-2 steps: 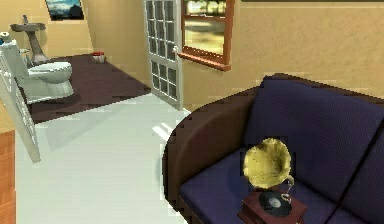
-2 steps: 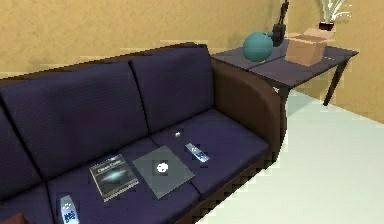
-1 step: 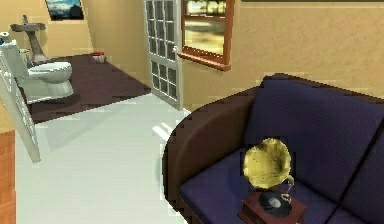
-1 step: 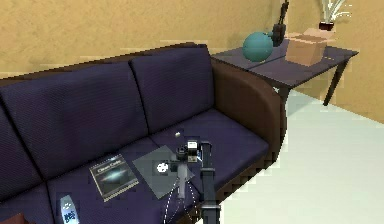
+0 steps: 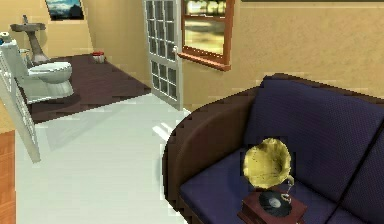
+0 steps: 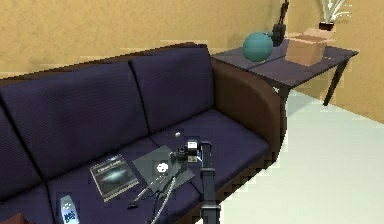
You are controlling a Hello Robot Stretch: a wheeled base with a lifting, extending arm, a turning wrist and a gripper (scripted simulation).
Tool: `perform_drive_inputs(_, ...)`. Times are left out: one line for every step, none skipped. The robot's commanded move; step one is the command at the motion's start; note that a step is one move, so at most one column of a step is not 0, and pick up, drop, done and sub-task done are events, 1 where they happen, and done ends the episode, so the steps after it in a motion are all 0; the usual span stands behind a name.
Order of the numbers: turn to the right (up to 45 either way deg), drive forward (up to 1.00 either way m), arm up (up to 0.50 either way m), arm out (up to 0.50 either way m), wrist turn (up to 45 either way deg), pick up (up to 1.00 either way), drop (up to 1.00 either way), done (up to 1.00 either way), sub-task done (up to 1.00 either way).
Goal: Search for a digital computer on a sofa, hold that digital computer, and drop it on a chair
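A dark blue sofa point(image 6: 90, 110) with a brown frame spans the arm side view. On its seat lies a dark flat slab point(image 6: 152, 162), shaped like a closed laptop. My arm rises from the bottom edge, and the gripper point(image 6: 150, 200) stretches across that slab with its thin fingers pointing down and left. With the slab lying on the cushion behind the gripper, I cannot tell whether it holds anything. The same sofa point(image 5: 320, 120) stands at the forward view's right.
On the seat also lie a grey-covered book point(image 6: 113, 176) and a remote point(image 6: 68, 210). A gramophone point(image 5: 270, 175) with a yellow horn stands on the sofa. A side table point(image 6: 335, 58) carries a teal ball point(image 6: 258, 45) and a box point(image 6: 308, 48). Pale floor leads to a toilet point(image 5: 50, 78).
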Motion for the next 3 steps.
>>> perform_drive_inputs(0.0, 0.00, 0.00, 0.00, 45.0, 0.00, 0.00, 0.00, 0.00)
perform_drive_inputs(0.0, 0.00, 0.00, 0.00, 39.0, 0.00, 0.00, 0.00, 0.00)
perform_drive_inputs(0.0, 0.00, -0.30, 0.00, 0.0, 0.00, 0.00, 0.00, 0.00)
